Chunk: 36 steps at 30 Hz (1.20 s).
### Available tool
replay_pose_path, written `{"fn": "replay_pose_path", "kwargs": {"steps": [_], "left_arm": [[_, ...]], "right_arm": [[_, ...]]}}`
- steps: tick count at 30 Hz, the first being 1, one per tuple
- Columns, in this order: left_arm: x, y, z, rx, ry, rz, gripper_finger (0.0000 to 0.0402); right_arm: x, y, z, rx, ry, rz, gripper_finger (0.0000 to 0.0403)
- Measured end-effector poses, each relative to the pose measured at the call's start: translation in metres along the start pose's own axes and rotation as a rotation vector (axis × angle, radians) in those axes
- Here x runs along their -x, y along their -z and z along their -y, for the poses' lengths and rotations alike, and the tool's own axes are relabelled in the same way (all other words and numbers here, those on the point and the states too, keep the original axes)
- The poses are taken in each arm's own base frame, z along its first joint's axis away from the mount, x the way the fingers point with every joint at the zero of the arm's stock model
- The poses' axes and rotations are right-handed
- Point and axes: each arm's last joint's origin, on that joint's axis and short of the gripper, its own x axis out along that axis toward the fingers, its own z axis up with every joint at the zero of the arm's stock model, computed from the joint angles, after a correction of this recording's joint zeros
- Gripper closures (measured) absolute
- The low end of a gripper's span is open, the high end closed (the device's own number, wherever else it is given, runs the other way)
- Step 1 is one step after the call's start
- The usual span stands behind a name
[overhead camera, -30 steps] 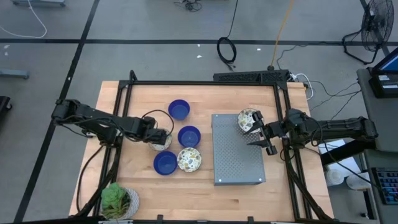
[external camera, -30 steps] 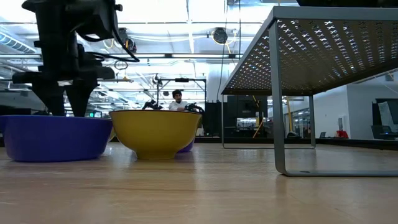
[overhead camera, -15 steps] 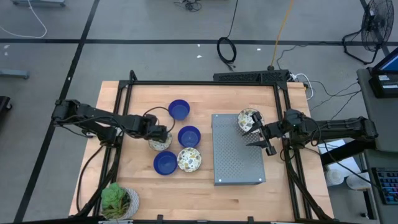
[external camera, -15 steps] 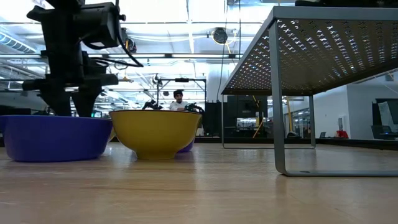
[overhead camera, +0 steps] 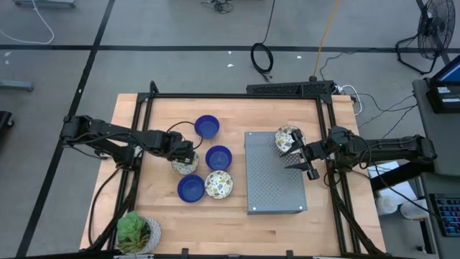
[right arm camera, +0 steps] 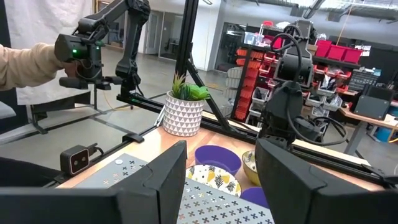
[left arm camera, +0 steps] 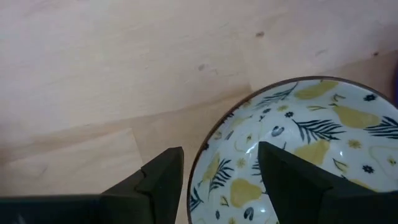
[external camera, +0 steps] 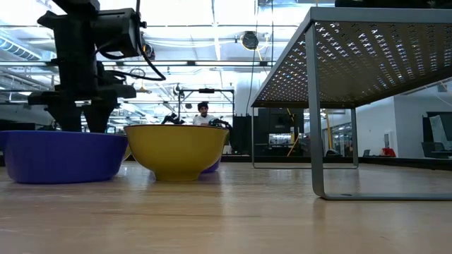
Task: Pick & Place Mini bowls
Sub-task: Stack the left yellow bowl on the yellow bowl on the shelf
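Nearest in the low view, a yellow-sided bowl (external camera: 176,150) is seen standing on the wooden bench (external camera: 226,219), with a blue bowl (external camera: 63,155) just beside it and the leg of a perforated metal stand (external camera: 318,127) on the other side.

From above, five mini bowls are found grouped on the bench (overhead camera: 165,216) between the arms. Nearest the front edge, a blue bowl (overhead camera: 190,188) and a patterned bowl (overhead camera: 218,184) lie side by side. Behind them sit a second blue bowl (overhead camera: 218,157) and a patterned bowl (overhead camera: 186,165), and farthest back a third blue bowl (overhead camera: 207,126).

The left gripper (overhead camera: 184,155) is poised at the rim of that patterned bowl; in the left wrist view its jaws are spread wide, one finger (left arm camera: 161,183) outside the rim and the other over the pear-and-leaf patterned inside (left arm camera: 298,149). Whether the rim is touched cannot be told.

A sixth bowl (overhead camera: 286,138), patterned, rests on the back corner of the grey perforated stand (overhead camera: 274,183). The right gripper (overhead camera: 305,159) is held beside it, jaws parted wide with nothing between them.

A potted plant (overhead camera: 136,232) stands at the bench's front left corner. In the right wrist view a person's sleeved arm (right arm camera: 28,65) is seen beyond the bench.
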Motion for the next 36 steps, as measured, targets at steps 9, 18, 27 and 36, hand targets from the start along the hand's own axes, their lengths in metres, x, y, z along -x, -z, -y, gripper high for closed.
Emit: {"fn": "replay_pose_path", "kwargs": {"steps": [9, 18, 27, 36], "left_arm": [[-0.011, 0.003, -0.009, -0.002, -0.024, -0.059, 0.0192], [-0.012, 0.004, -0.01, -0.01, -0.028, -0.061, 0.0193], [-0.012, 0.004, -0.01, -0.01, -0.028, -0.062, 0.0193], [-0.007, 0.002, -0.006, -0.114, 0.002, -0.072, 0.0192]], "right_arm": [[0.0, 0.0, 0.0, -0.001, 0.0, 0.0, 0.0222], [0.0, 0.0, 0.0, -0.001, 0.0, 0.0, 0.0222], [0.0, 0.0, 0.0, -0.001, 0.0, 0.0, 0.0222], [0.0, 0.0, 0.0, -0.001, 0.001, 0.0, 0.0222]]}}
